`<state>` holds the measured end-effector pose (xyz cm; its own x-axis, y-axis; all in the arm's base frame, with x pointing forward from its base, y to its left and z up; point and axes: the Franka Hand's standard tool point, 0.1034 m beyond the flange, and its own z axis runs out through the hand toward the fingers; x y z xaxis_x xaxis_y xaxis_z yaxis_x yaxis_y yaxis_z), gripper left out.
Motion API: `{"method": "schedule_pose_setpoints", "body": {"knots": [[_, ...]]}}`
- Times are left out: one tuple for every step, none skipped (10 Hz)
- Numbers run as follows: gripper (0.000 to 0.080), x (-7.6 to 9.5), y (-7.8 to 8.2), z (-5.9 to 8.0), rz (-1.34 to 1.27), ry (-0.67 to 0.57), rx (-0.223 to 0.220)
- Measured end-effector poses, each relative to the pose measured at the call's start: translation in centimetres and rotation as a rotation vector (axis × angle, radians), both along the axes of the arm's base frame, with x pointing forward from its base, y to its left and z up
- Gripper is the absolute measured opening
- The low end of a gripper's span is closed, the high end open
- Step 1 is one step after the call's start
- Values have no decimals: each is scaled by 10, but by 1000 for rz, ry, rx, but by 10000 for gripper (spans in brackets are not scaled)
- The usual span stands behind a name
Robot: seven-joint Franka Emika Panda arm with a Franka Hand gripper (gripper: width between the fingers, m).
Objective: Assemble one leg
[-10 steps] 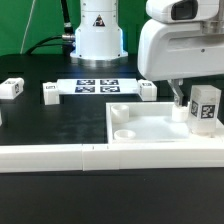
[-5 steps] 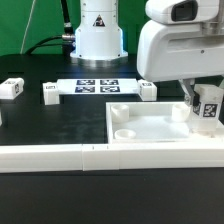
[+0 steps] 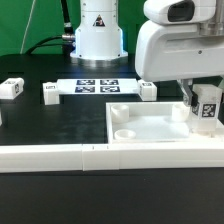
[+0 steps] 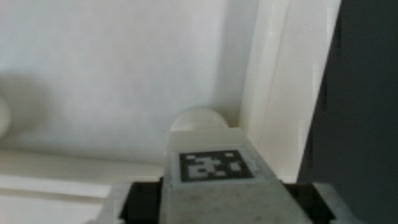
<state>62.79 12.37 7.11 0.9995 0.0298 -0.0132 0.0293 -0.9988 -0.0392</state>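
White plastic leg point(image 3: 207, 110) sits pinched upright in the hand point(image 3: 199, 101), at the tray-like piece's point(image 3: 150, 140) near corner on the exterior view's right. I judge it already in its socket.

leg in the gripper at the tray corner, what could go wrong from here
1. The leg is held by the gripper close to the raised wall of the white tray-like piece, so it might catch that wall on the way down.
2. The wrist view shows the round socket just beyond the leg's bottom, so it may miss its seat.
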Motion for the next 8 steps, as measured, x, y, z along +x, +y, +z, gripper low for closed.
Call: {"method": "schedule_pose_setpoints", "body": {"knots": [[294,0,-1,-1,-163,-20,27],[294,-2,-4,-2,-291,-38,65],[294,-2,-2,-2,-424,-36,74],[294,-2,-2,-2,-532,-30,83],[294,-1,-2,-2,-631,-26,93],[294,-1,0,-2,-763,-14,97],[294,-1,2,-3,-891,1,101],[294,-1,4,-3,-985,12,101]]}}
